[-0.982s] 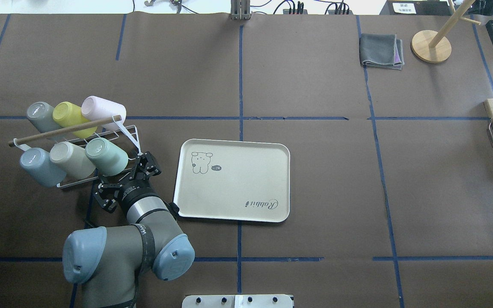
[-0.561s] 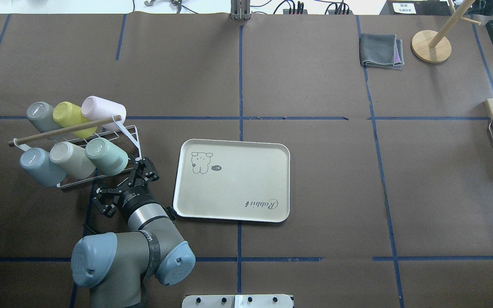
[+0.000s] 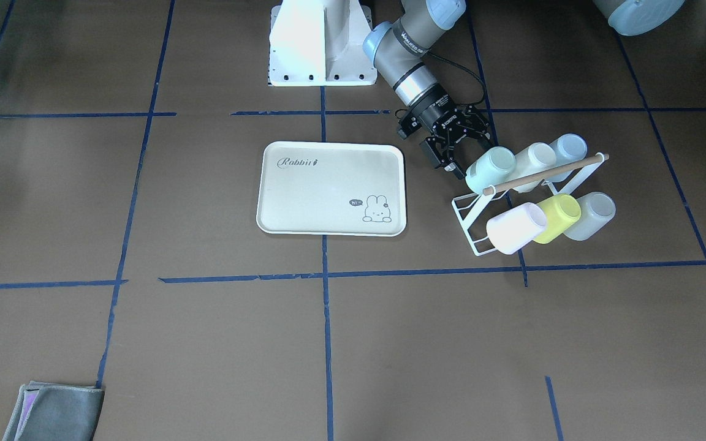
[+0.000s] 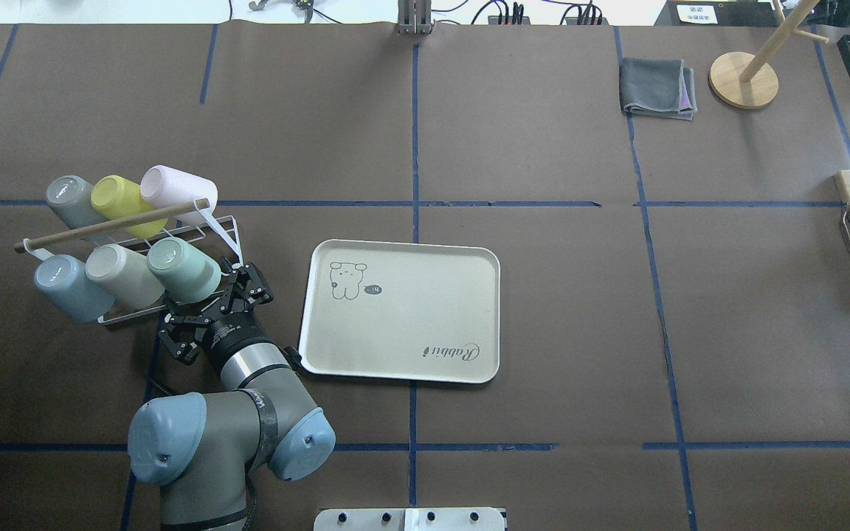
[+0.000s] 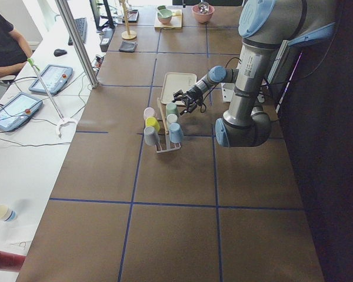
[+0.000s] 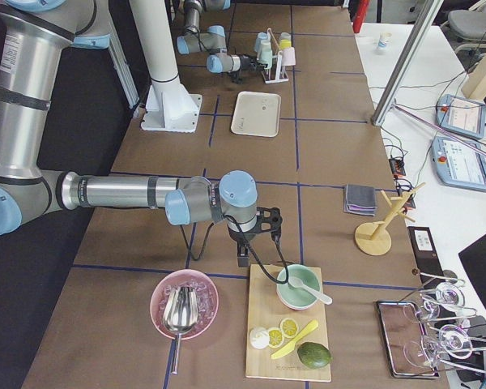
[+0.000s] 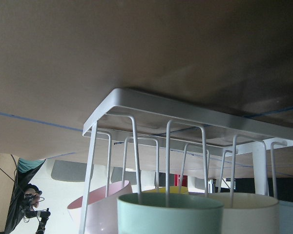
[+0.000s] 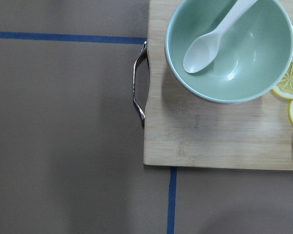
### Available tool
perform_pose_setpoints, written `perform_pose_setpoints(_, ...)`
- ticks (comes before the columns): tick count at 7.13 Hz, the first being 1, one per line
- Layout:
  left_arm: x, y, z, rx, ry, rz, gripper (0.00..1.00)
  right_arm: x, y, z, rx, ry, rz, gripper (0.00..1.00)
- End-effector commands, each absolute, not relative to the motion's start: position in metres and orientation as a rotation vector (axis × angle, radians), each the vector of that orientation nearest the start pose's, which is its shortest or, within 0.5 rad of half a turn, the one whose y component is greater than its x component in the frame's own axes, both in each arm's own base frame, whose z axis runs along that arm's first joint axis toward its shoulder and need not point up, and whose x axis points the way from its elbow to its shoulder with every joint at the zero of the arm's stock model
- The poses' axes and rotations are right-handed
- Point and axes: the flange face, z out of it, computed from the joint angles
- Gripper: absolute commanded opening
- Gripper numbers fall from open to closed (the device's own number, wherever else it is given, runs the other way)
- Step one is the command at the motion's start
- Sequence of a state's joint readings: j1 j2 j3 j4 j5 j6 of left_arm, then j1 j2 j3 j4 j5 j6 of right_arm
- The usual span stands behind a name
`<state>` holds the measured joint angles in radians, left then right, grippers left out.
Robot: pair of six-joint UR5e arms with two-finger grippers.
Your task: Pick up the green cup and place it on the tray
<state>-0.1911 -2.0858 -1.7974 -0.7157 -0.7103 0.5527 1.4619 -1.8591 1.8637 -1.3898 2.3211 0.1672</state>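
The green cup (image 4: 185, 269) lies tilted on the near row of a white wire rack (image 4: 229, 228), its base up and to the left. My left gripper (image 4: 212, 311) is open just behind the cup's mouth end, one finger on each side and apart from it. In the front-facing view the gripper (image 3: 462, 150) stands beside the cup (image 3: 491, 168). The left wrist view shows the cup's rim (image 7: 171, 212) close below and the rack's wires behind it. The cream tray (image 4: 410, 317) lies right of the gripper. My right gripper (image 6: 259, 231) hangs far off; it is open.
The rack also holds a cream cup (image 4: 121, 274), a blue cup (image 4: 71, 287), a grey, a yellow-green (image 4: 121, 199) and a pink cup. A grey cloth (image 4: 657, 88) and a wooden stand (image 4: 744, 77) lie far right. Below the right wrist is a bowl (image 8: 229, 44) on a board.
My left arm's elbow has swung to the right, and the open gripper has drawn back a little and come forward again by the green cup. The cups and tray have not moved.
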Motion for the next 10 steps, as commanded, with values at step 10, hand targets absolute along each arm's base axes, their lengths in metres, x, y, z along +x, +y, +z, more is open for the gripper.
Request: perform_pose_setpoints(10,0.537,-0.344,0.365,0.243,-0.988,1.807,0.97,0.024,-0.386,0.620,0.072,-0.765,-0.014,1.00)
